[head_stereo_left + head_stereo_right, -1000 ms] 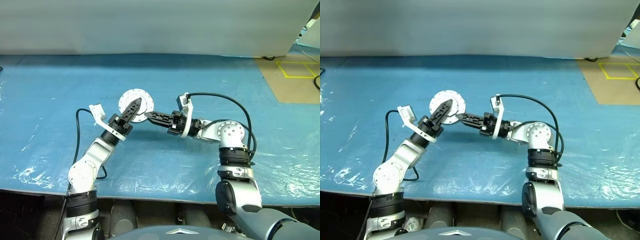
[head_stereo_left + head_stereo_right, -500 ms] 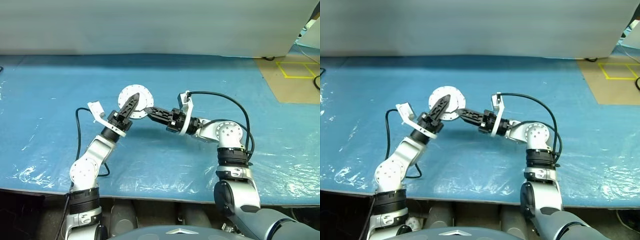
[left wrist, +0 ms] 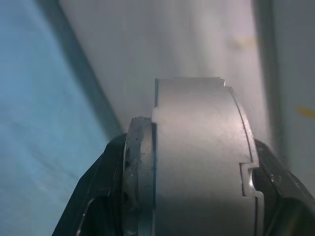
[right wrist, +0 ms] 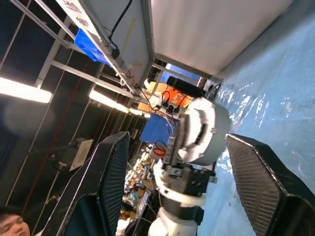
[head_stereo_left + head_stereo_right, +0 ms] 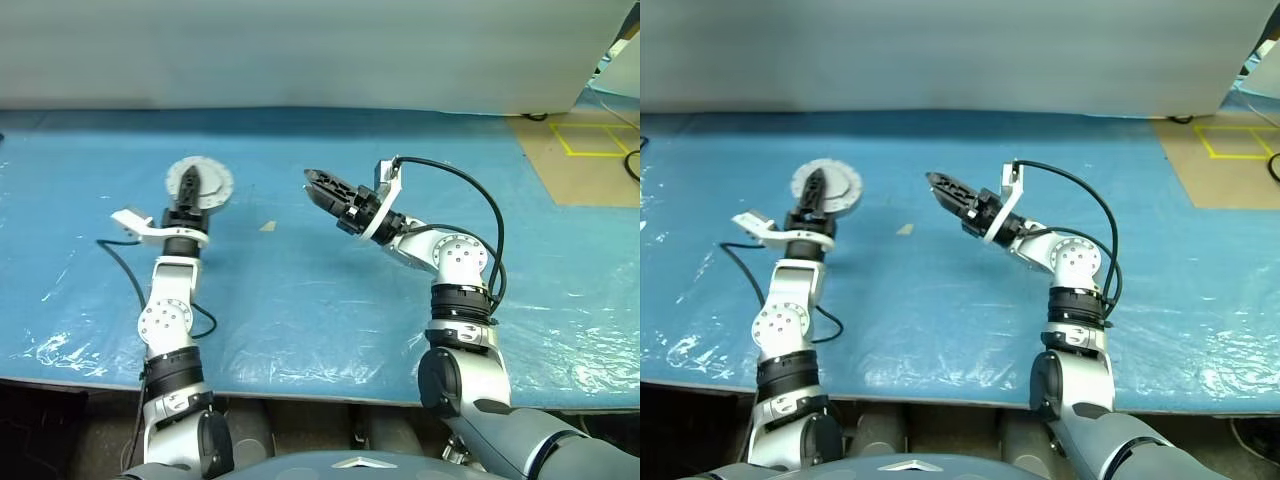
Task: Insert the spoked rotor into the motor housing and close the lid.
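Left pincer is raised over the left part of the bench, clamped on a round silver-grey metal drum, the motor housing. Its two black fingers grip the drum from opposite sides. In the left wrist view the drum sits edge-on between the fingers, showing a plain grey side wall with stepped notches on its rim. From the head views the face toward the camera is a pale disc with small marks around its edge; whether this is the lid cannot be made out, and the dark finger crosses its middle. The windings and any spoked ring are hidden from these angles.

Right pincer is held up well to the right of the drum, released, with nothing between its two textured black fingers. Through that gap the right wrist view shows the drum in the left pincer.

A small pale scrap lies on the blue bench cover between the two pincers.

No legible writing or labels on any part.
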Robot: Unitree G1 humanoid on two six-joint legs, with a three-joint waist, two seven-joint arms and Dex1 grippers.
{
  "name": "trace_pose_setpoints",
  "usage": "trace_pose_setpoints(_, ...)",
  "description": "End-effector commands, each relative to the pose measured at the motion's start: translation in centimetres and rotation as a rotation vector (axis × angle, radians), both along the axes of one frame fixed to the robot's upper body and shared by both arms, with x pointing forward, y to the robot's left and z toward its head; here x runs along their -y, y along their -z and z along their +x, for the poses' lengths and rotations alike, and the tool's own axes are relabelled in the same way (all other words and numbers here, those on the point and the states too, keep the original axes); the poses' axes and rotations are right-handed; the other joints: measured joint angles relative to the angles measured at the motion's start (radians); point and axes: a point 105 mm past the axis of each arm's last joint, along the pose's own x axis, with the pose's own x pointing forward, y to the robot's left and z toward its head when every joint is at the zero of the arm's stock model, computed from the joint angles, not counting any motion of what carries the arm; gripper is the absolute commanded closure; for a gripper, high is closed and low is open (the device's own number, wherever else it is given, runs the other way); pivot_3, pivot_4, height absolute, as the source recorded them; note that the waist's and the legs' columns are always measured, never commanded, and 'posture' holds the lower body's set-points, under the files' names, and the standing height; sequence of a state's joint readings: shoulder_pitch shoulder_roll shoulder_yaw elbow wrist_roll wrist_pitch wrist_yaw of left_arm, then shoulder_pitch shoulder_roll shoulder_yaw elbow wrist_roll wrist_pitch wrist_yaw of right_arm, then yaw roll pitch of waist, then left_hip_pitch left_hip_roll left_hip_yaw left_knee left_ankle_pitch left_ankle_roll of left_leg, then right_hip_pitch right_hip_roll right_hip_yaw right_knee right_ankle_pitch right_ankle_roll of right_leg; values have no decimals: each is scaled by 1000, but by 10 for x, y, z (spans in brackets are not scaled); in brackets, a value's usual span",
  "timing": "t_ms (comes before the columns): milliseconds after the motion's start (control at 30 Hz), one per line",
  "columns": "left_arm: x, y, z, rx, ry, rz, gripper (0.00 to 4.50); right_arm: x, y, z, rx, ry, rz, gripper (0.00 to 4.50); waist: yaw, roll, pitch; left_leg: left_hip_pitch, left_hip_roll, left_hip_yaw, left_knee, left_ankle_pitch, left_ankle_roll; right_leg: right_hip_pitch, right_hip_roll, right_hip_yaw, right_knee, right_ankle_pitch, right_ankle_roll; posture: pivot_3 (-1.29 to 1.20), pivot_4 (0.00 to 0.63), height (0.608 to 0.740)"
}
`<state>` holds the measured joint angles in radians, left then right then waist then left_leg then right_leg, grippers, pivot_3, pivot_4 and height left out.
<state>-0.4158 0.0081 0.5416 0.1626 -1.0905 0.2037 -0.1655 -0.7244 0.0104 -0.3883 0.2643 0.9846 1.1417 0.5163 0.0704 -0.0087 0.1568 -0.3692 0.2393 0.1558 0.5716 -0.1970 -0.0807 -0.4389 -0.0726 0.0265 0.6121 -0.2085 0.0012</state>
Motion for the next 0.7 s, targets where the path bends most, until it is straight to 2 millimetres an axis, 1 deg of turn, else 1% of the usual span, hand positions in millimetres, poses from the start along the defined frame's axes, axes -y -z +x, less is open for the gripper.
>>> trace_pose_setpoints(33, -29, -6, 8, -17, -157, 28, 1661, -4, -17, -2, 52, -16, 36, 1209, 2, -2, 1, 0, 0, -1, 0, 0, 0, 0, 0, 0, 0, 0, 0, 0, 150, 740)
trace_pose_setpoints(100, -37, 6, 13, -76, -184, 50, 1661, -5, -17, -2, 56, -18, 35, 1209, 5, -3, 0, -1, -1, -3, 0, 0, 0, 1, 0, -1, 0, 0, 0, 0, 150, 740)
trace_pose_setpoints(133, -38, 9, 15, -86, -185, 56, 1661, -6, -18, -2, 58, -19, 35, 1209, 6, -3, 0, -1, -1, -3, 0, 0, 0, 2, 0, -2, 0, 0, 0, 0, 150, 740)
trace_pose_setpoints(367, -34, 26, 22, -132, -148, 57, 1661, -5, -20, -3, 74, -21, 34, 1209, 12, -4, 0, -2, -1, -5, 1, 0, 0, 2, 0, -3, 0, 0, 0, 0, 150, 740)
trace_pose_setpoints(500, -36, 32, 21, -162, -160, 85, 1661, -5, -19, -4, 76, -24, 26, 1209, 13, -4, 0, -2, -1, -5, 2, 0, -1, 2, -1, -3, 2, 0, 0, 0, 150, 740)
trace_pose_setpoints(700, -49, 44, 14, -232, -241, 127, 1661, -7, -17, -5, 82, -28, 16, 1209, 9, -4, 0, 0, 0, -5, 2, 0, -1, 3, -1, -3, 3, 0, 0, 0, 150, 740)
